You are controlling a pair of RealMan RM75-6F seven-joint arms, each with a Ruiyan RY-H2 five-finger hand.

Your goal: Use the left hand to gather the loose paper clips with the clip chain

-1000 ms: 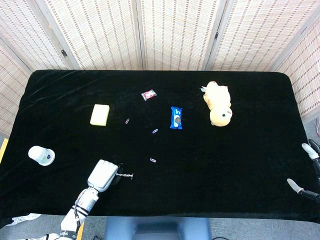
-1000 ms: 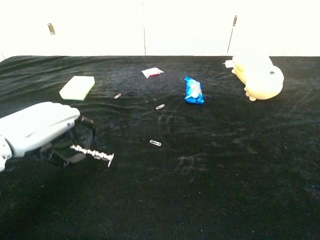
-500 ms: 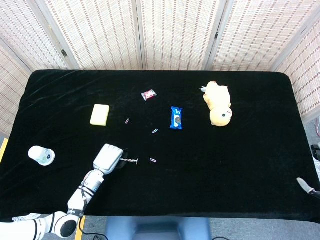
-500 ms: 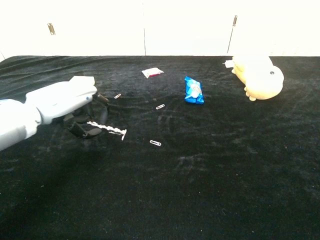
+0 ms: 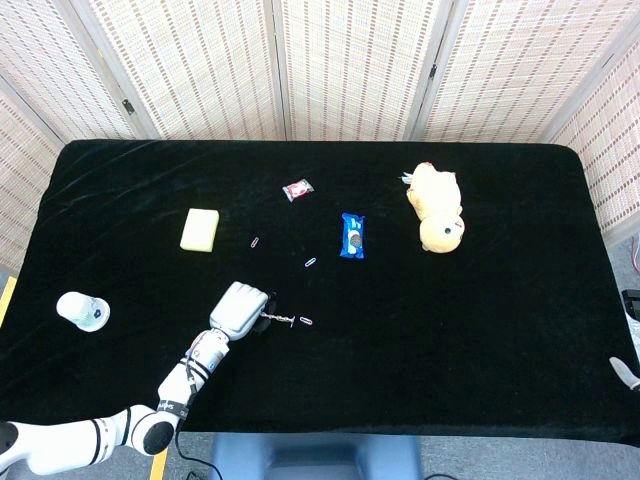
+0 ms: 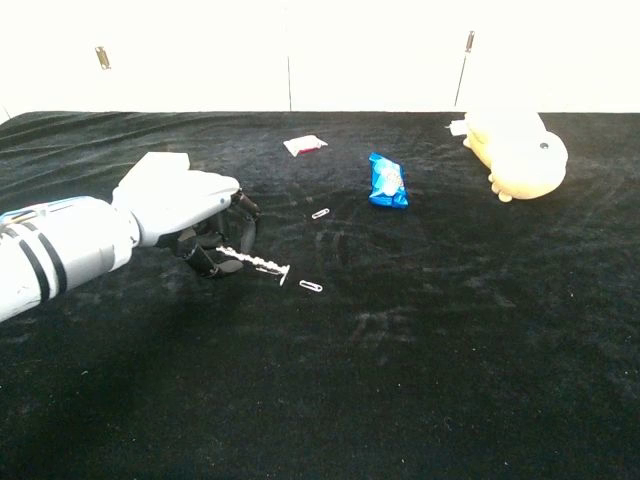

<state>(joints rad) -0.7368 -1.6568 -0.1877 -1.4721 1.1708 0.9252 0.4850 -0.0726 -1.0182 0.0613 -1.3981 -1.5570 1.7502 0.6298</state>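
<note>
My left hand holds a short silver clip chain that sticks out to the right just above the black cloth. The chain's free end sits close beside a loose paper clip; I cannot tell whether they touch. A second loose clip lies further back toward the middle. A third clip lies near the yellow sponge; the hand hides it in the chest view. Only a fingertip of my right hand shows at the right edge of the head view.
A yellow sponge lies at the back left and a white cup on its side near the left edge. A pink-and-white packet, a blue snack pack and a yellow plush duck lie further back.
My left hand has carried the clip chain forward and to the right, from near the table's front edge up to the nearest loose clip. My right hand has slid almost out of the head view.
</note>
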